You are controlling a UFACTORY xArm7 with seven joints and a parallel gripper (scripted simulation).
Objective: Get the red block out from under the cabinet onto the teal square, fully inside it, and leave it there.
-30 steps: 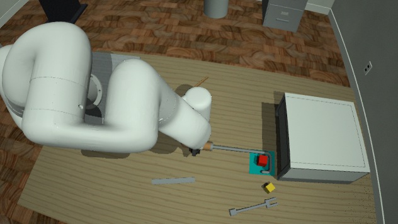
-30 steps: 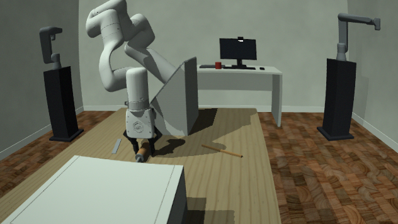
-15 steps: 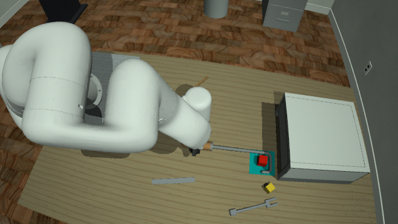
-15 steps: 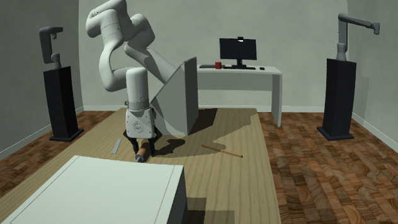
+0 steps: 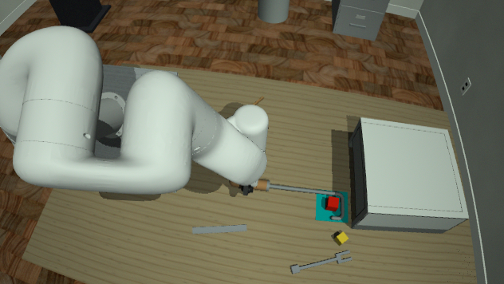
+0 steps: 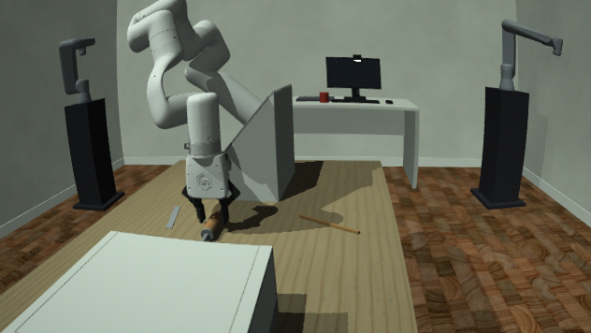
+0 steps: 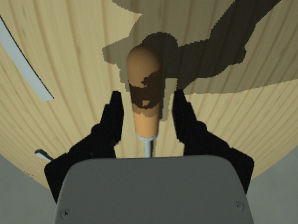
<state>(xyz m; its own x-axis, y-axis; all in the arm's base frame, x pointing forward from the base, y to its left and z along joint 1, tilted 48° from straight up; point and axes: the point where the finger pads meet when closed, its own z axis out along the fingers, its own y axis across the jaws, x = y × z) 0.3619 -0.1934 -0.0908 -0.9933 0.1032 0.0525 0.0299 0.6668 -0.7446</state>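
Red block (image 5: 332, 203) inside teal square (image 5: 321, 212); jaws open astride hook handle (image 7: 144, 90).
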